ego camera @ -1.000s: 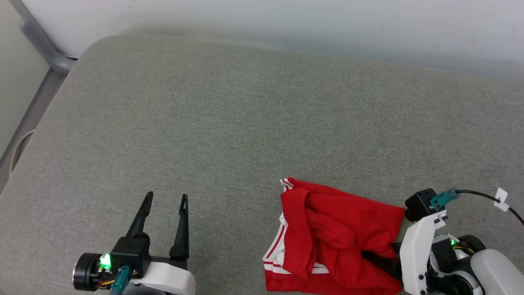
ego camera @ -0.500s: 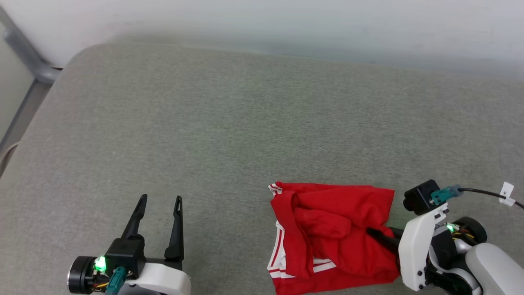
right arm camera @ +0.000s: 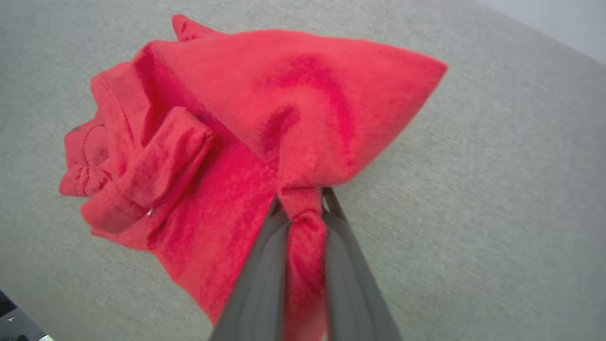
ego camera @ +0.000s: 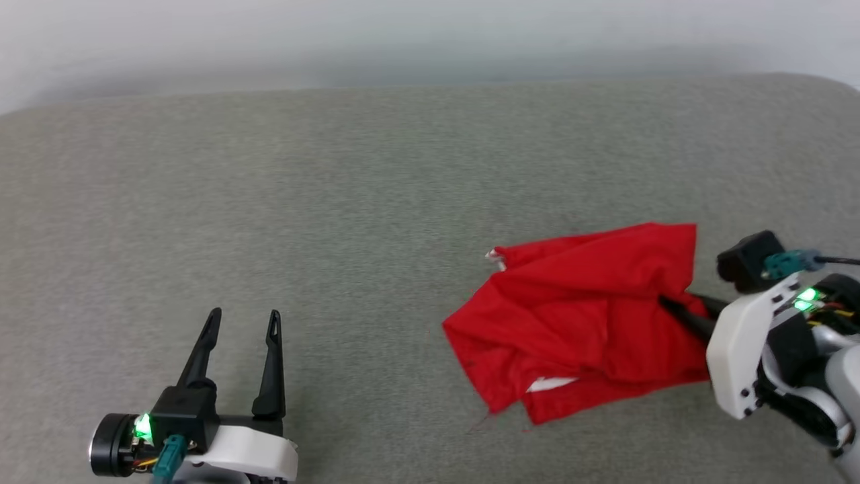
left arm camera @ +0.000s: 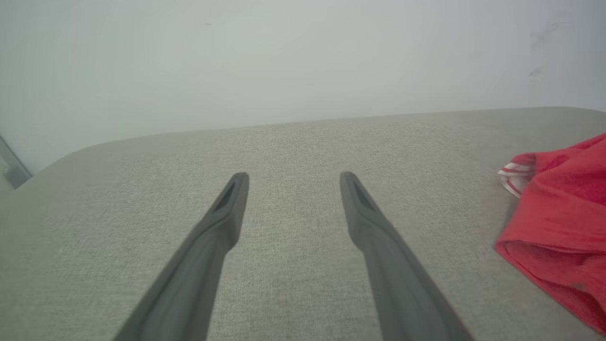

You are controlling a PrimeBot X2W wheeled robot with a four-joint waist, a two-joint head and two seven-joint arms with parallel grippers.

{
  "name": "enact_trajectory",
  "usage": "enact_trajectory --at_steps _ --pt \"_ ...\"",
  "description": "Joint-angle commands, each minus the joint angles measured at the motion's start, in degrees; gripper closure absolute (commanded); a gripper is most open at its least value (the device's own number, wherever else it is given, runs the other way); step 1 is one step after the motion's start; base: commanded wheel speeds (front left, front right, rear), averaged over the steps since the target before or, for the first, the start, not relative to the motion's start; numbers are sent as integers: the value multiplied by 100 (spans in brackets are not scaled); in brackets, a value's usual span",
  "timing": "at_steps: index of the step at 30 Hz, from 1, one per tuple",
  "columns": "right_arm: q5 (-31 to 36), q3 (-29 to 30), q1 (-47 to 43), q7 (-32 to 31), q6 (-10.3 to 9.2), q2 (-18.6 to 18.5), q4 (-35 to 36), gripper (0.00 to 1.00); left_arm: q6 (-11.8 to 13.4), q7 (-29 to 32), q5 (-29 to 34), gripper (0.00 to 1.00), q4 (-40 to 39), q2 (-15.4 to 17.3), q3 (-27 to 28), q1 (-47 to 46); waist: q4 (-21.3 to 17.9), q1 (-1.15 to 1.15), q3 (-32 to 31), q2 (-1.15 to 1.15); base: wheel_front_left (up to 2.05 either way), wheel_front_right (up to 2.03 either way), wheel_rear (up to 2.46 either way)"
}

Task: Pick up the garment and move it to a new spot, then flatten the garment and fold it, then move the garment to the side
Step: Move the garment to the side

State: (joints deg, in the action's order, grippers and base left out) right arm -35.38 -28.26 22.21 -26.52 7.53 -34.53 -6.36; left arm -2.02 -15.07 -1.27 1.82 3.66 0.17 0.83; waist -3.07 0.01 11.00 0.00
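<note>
Hold status: right gripper [ego camera: 668, 308] clamped on garment [ego camera: 584, 316]; left gripper [ego camera: 243, 317] spread, empty.
The fingers [right arm camera: 255, 284] pinch a bunched fold at the garment's right edge, probably as a single-point hold for carrying. The garment lies crumpled on the cushion [ego camera: 336, 202], right side, well apart from the left gripper.

The right gripper [right arm camera: 303, 202] has its fingertips mostly buried in a pinched fold of the garment [right arm camera: 284, 94]. The left wrist view's right edge cuts the garment off.
</note>
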Motion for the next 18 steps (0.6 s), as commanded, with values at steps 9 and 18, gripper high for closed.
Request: enact_trajectory --at_steps 9,18 --pt "198 387 519 173 -8 -329 -115 100 -75 -12 63 0 -149 175 108 -306 -878 -1 532 0 0 0 0" --pt "511 996 836 189 -9 -618 -352 100 -90 -13 137 0 -422 295 91 -533 -942 -1 1126 0 0 0 0"
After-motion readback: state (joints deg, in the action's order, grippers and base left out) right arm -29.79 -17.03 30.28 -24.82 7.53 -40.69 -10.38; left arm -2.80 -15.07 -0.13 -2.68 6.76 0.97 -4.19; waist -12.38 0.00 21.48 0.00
